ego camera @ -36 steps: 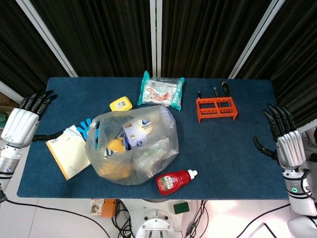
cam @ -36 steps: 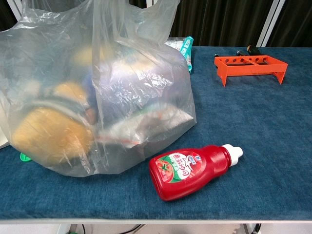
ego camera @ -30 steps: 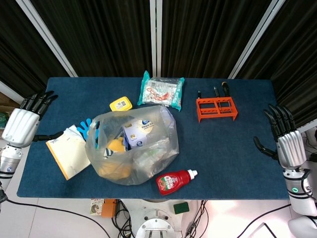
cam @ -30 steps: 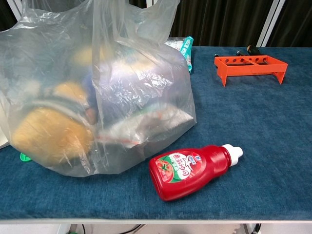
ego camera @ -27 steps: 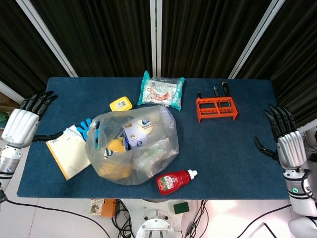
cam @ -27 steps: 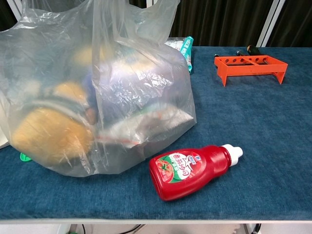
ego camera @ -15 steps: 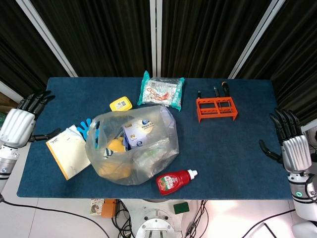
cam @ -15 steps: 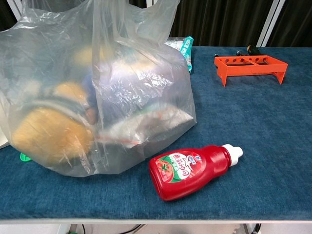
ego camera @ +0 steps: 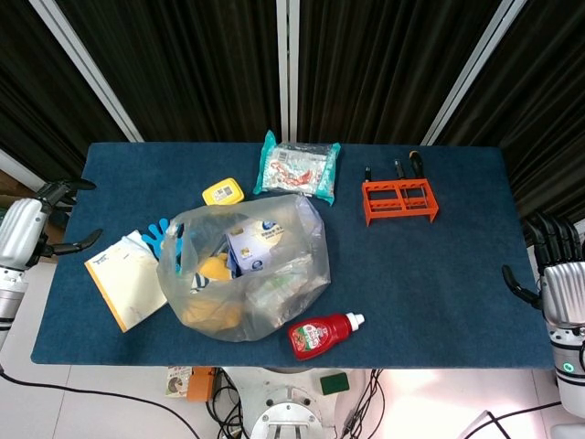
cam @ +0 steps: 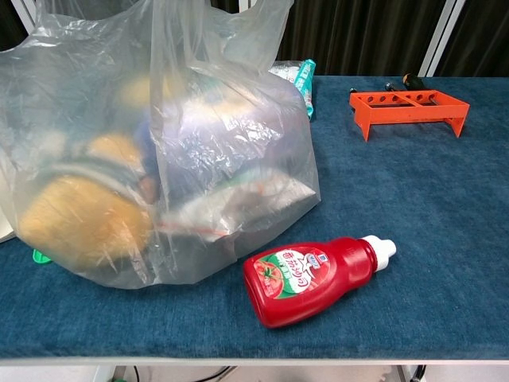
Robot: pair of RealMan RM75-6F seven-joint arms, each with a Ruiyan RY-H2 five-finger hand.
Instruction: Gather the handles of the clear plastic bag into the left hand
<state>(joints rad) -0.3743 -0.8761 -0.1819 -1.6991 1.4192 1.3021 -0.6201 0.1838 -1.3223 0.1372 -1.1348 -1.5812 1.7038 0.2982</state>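
Both robot hands sit off the tabletop edges, holding nothing: left robot hand (ego camera: 23, 233) just past the left edge with fingers apart, right robot hand (ego camera: 559, 283) past the right edge, fingers spread and pointing up. Neither shows in the chest view. The clear plastic bag (ego camera: 245, 267) stands left of centre on the blue tabletop (ego camera: 439, 274), stuffed with goods, mouth slack and facing up; handles can't be picked out cleanly in the head view, though in the chest view loose film rises at the top (cam: 203, 32), probably a handle loop

Nothing gathered yet, judging by where the hands are; step in hand looks like the reach-in. To do it well: bring the left hand over the bag mouth from the left, clear of the notepad (ego camera: 128, 279) and blue glove (ego camera: 160, 236) touching the bag's left side. Go for the film high up, not the bulging body, or the bag may tip toward the ketchup bottle (ego camera: 322, 334) lying just beside its front right corner. Thin film slips and crumples, so close fully round both loops; the right hand likely has to lift the far loop across. Snack packet (ego camera: 298, 167), yellow box (ego camera: 223, 192) and orange rack (ego camera: 398, 199) lie behind, out of the path
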